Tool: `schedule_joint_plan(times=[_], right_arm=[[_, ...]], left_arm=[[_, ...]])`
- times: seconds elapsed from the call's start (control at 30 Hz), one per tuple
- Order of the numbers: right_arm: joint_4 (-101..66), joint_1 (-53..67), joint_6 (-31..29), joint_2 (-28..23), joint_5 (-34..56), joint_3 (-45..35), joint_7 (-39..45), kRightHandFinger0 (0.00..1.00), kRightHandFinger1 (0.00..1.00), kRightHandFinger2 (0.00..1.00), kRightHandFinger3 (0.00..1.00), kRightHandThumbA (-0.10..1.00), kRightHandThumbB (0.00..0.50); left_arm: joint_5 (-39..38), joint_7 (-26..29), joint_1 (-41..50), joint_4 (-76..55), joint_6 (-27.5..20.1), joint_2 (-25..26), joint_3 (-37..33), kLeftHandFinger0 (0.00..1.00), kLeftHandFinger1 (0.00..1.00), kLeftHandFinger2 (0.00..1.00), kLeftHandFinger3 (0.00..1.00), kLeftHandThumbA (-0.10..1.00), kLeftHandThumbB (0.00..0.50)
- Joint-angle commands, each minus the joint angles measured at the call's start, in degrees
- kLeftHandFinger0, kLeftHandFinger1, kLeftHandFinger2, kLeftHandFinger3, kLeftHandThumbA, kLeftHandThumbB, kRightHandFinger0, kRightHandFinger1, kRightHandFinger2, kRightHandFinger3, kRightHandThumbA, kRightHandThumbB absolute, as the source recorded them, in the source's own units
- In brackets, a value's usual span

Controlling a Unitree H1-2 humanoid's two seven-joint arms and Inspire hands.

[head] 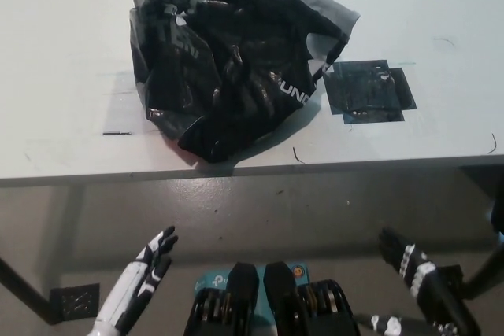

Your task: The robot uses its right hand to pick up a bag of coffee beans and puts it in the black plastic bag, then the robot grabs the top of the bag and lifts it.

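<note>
The black plastic bag [228, 60] lies crumpled on the white table [63, 53], its grey top edge toward the far side and white lettering on its folds. No coffee bean bag shows outside it; what it holds is hidden. My white left hand [142, 281] hangs low at the lower left, below the table's front edge, fingers straight and apart, holding nothing. At the lower right, also below the table edge, my black right hand [413, 269] is open with nothing in it. Both hands are well clear of the bag.
A square patch of black tape [368, 90] marks the table right of the bag. A short dark line [116, 132] lies left of the bag. The table's front edge [252, 171] crosses the view, with grey floor below and dark stands at both lower corners.
</note>
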Motion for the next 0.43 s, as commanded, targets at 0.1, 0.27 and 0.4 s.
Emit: schedule_joint_plan(times=[0.1,0.27,0.4], right_arm=[[2.05,0.84,-17.12,-0.46,-6.01,3.94,-7.54,1.00,1.00,1.00,1.00,1.00,0.303],[2.56,-0.63,-17.10,-1.79,-6.99,5.59,-7.84,1.00,1.00,1.00,1.00,1.00,0.312],[2.18,-0.45,-16.57,-2.85,-7.22,7.02,-8.37,1.00,1.00,1.00,1.00,1.00,0.308]], left_arm=[[-1.43,3.51,1.16,-1.87,-8.50,-0.51,1.47,1.00,1.00,1.00,1.00,1.00,0.291],[-1.63,4.29,1.63,-1.58,-9.39,-0.92,2.18,1.00,1.00,1.00,1.00,1.00,0.282],[-0.97,4.83,2.98,-2.11,-9.43,-1.33,2.29,1.00,1.00,1.00,1.00,1.00,0.268]])
